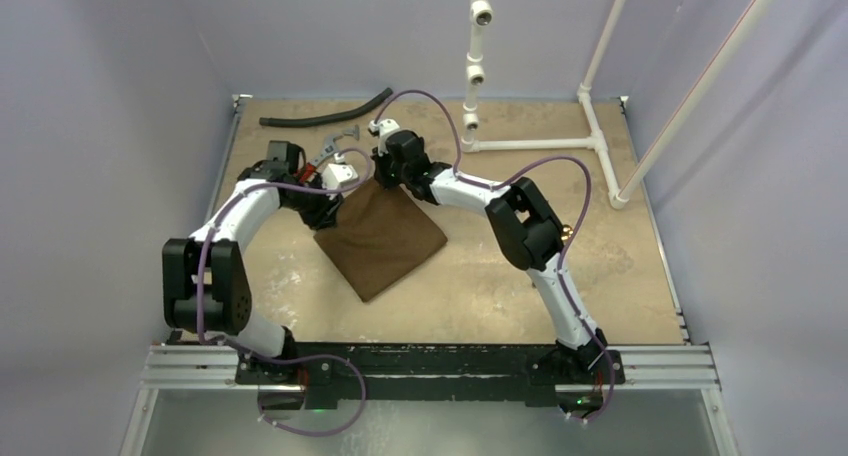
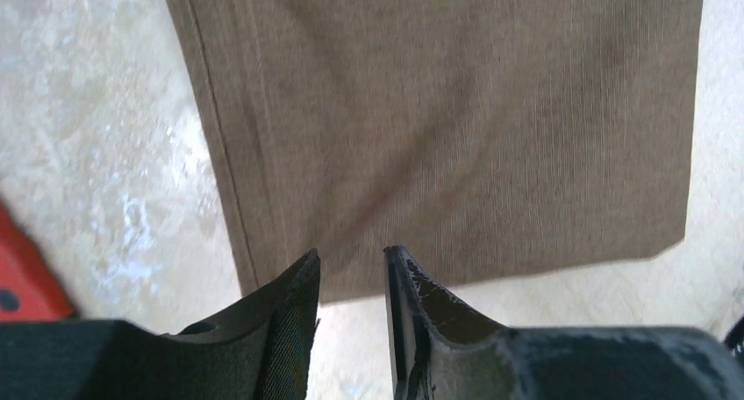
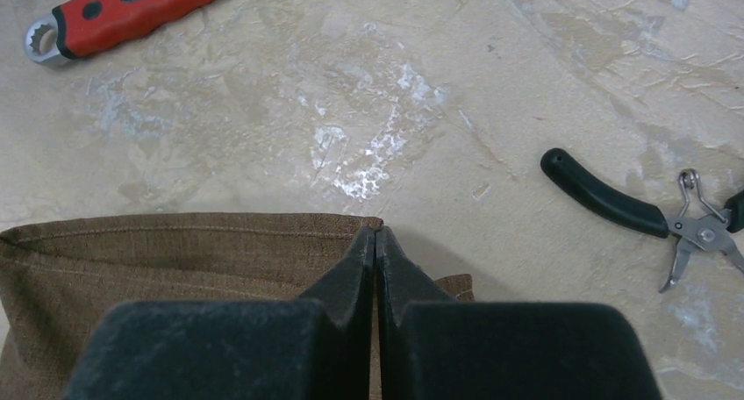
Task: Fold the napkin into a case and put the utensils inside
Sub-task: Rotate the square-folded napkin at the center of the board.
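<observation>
State, right gripper (image 3: 375, 233): jaws pressed fully together, no gap at the tips; clamped on the hemmed edge of the napkin (image 3: 175, 260), close to a corner.
Cloth at right gripper: mostly left of and beneath the fingers; small flap just right of them; hem running left from the tips.
State, left gripper (image 2: 351, 258): jaws parted by a narrow gap; nothing held between them; tips at the near edge of the napkin; contact with the cloth not determinable.
Cloth at left gripper: directly ahead of the tips, lying flat; stitched side edge ahead-left, square corner ahead-right.
Overhead layout: right gripper at the far corner of the napkin, left gripper just beside it at the far-left edge; remainder of the cloth spread from both grippers toward the arm bases, on the table (image 1: 470, 296).
Item, red-handled wrench (image 3: 123, 10): ahead-left of the right gripper, well apart from the cloth.
Item, black pliers (image 3: 649, 211): right of the right gripper, apart from the cloth, flat on the table.
Item, black hose (image 1: 310, 121): beyond both grippers, near the far table edge.
Item, white pipe frame (image 1: 530, 143): beyond and right of the right gripper.
</observation>
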`<move>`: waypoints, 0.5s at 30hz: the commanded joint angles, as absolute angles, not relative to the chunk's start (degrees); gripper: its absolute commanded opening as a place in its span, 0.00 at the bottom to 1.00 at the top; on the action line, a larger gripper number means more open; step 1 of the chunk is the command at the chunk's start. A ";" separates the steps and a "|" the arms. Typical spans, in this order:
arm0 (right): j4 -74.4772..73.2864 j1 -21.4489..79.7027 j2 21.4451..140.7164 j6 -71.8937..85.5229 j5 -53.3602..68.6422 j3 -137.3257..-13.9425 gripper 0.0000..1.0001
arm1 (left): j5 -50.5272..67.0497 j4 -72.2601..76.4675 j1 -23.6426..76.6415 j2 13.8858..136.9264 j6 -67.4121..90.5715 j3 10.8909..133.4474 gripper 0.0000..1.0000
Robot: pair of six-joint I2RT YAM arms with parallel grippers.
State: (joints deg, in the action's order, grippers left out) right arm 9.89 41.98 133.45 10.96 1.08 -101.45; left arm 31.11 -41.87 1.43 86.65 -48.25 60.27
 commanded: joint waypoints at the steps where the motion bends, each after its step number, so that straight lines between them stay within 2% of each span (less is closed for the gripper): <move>1: 12.13 42.23 133.52 11.86 2.19 -100.47 0.00 | 30.60 -33.40 4.12 91.14 -38.15 59.96 0.30; 7: 12.65 42.28 133.07 11.95 2.03 -98.80 0.00 | 20.79 -28.98 4.14 95.30 -34.45 58.21 0.21; 10: 12.78 42.28 133.02 12.04 1.86 -98.55 0.00 | 19.71 -28.89 4.15 94.88 -34.51 57.15 0.18; 15: 12.70 42.28 132.98 12.39 1.85 -98.43 0.00 | 18.83 -29.52 4.13 93.89 -35.30 55.89 0.05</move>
